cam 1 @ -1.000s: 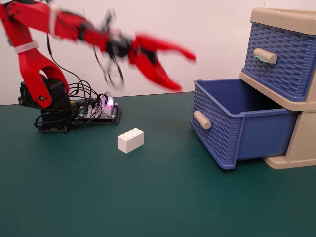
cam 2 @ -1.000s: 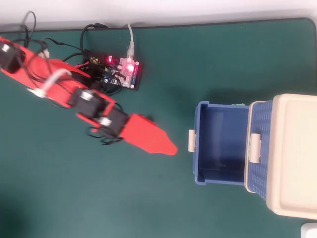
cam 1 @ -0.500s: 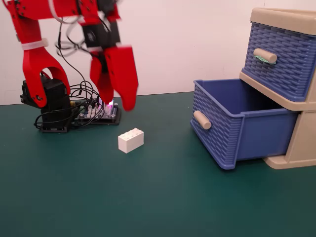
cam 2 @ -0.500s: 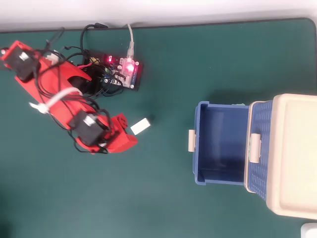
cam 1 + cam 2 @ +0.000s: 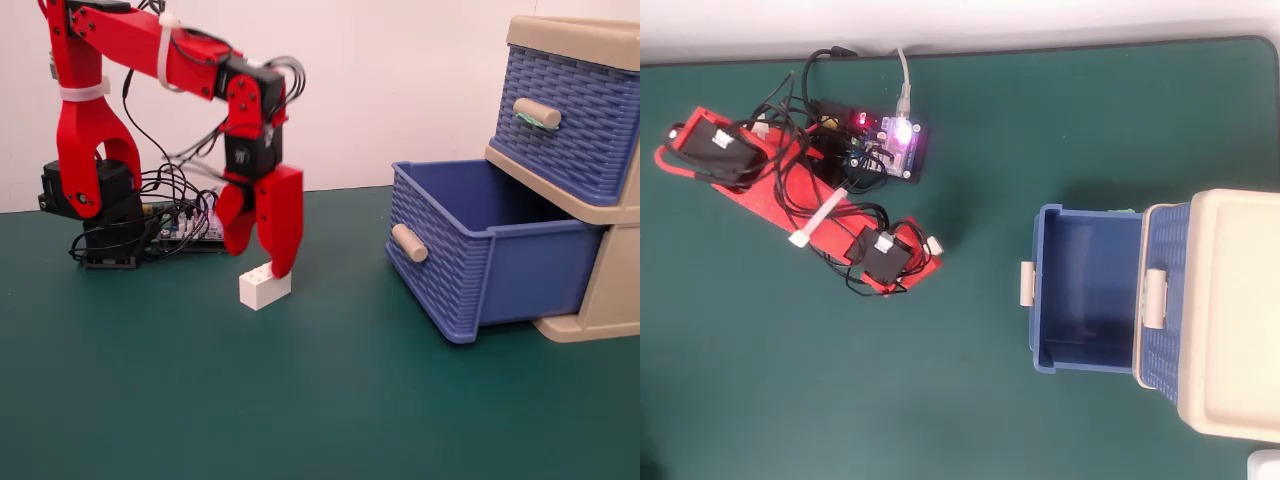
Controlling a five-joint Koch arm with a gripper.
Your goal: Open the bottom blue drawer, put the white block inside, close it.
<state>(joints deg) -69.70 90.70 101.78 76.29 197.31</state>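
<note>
The bottom blue drawer is pulled out of its beige frame and looks empty; its plain beige handle faces left. From overhead the drawer is open too. The white block lies on the green table left of the drawer, and a bit of it shows in the overhead view. My red gripper points down right over the block with its jaws apart. The longer finger reaches the block's right end. The arm hides most of the gripper from overhead.
The upper blue drawer is shut; its handle has a green smear. A controller board with lit LEDs and loose cables sits by the arm's base. Green table lies between block and drawer.
</note>
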